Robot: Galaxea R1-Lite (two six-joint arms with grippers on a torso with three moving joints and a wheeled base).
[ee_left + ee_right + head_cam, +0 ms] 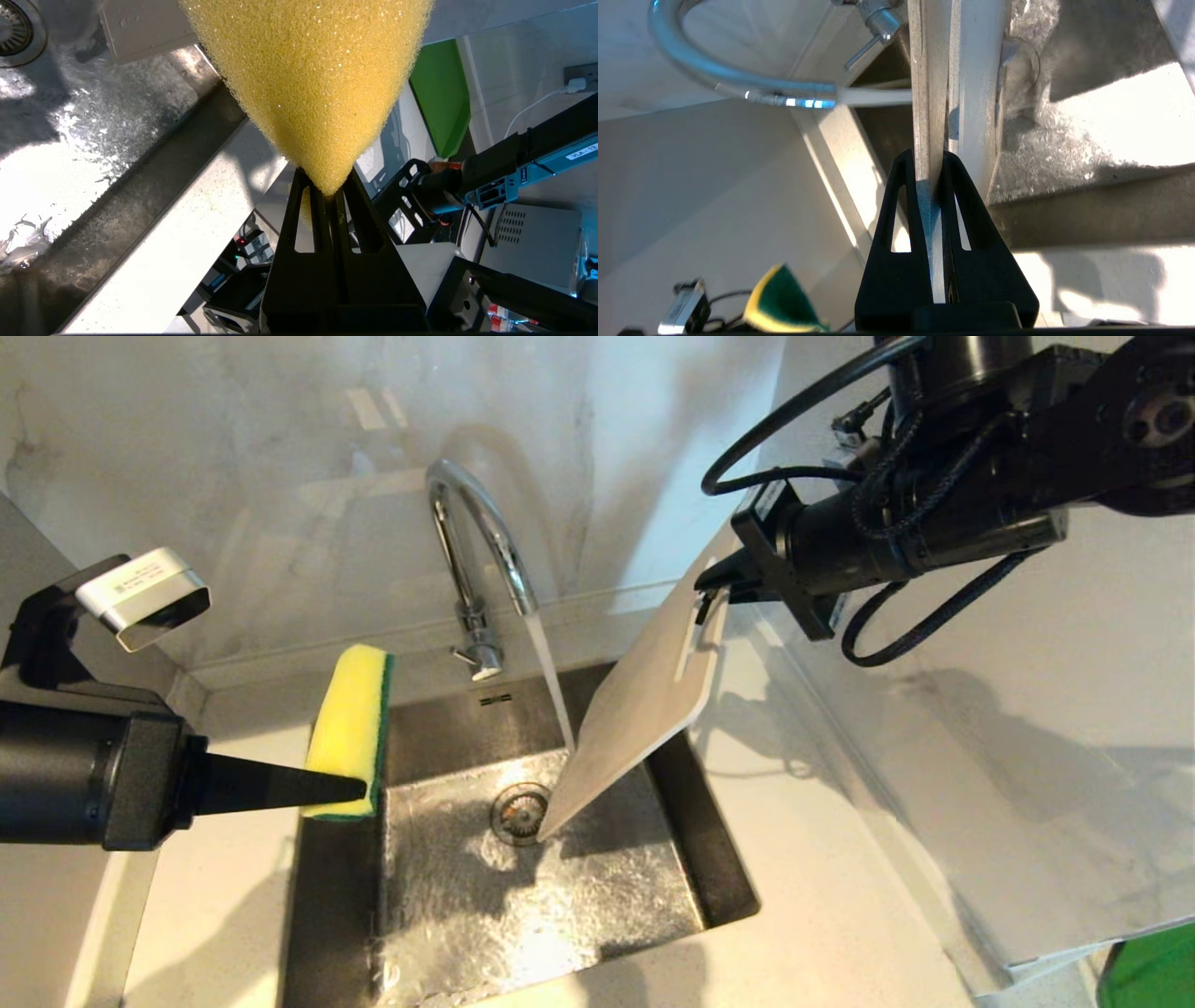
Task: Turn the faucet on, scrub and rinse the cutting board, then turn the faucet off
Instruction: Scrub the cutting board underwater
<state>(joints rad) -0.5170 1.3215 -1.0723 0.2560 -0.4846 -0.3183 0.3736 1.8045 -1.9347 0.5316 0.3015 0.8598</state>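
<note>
- Over the sink (719, 887), the cutting board (635, 719) hangs tilted, high end at the counter on the robot's right, low corner just above the drain (520, 812); its long axis runs down and toward the robot's left, slot handle uppermost.
- Right gripper (714, 588): pressed together on the board's upper end beside the slot; the right wrist view confirms the pinch, both fingers (903, 219) flat against the thin edge of the board (971, 93); board carried by this arm alone.
- Faucet (476, 551): running; the stream (551, 681) falls from the spout and meets the board's face toward its lower end; water pools and ripples in the basin below.
- Left gripper (359, 789): clamped on the sponge (350, 728), yellow foam with a green scouring layer, held upright over the sink's left rim; the left wrist view shows the foam (317, 84) squeezed to a wedge between the fingertips.
- Governing relation: the board lies to the right of the sponge, across the stream, well apart and not touching; the board's wetted face looks up and toward the left arm, so the left arm is the nearer one to scrub.
- Judgement: rinsing or wetting stage; the scrub calls for the sponge to travel rightward to the face, then stroke along the long axis; risk, pressure may twist the board in its single pinch.
- Lever (471, 658): at the faucet base, untouched by either gripper; shut-off not yet done.
</note>
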